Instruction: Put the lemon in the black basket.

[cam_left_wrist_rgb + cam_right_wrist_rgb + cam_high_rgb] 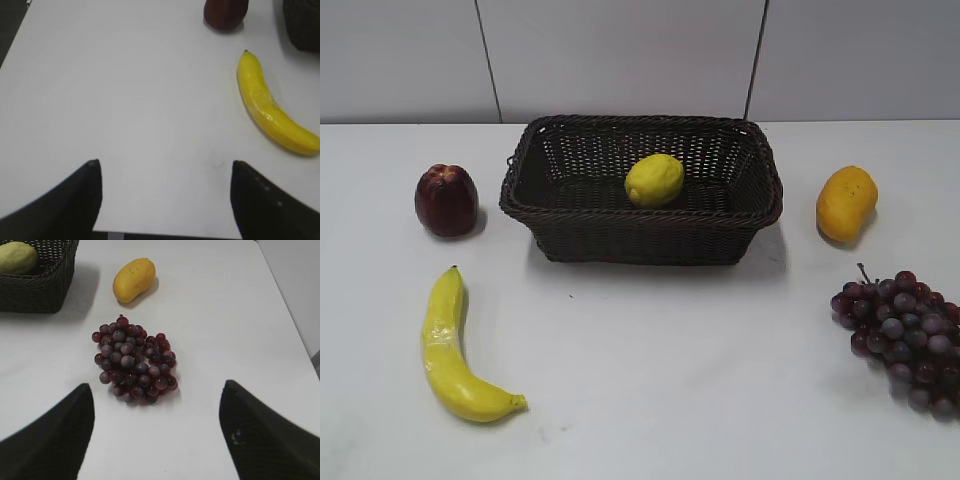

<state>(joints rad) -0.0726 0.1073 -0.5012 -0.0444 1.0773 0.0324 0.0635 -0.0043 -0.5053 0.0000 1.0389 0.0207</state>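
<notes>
The lemon lies inside the black basket at the back middle of the table. In the right wrist view the lemon shows at the top left, inside the basket. A corner of the basket shows at the top right of the left wrist view. My left gripper is open and empty above the near left part of the table. My right gripper is open and empty, just short of the grapes. Neither arm shows in the exterior view.
A dark red apple sits left of the basket and a banana lies in front of it. A mango sits right of the basket. A bunch of purple grapes lies at the front right.
</notes>
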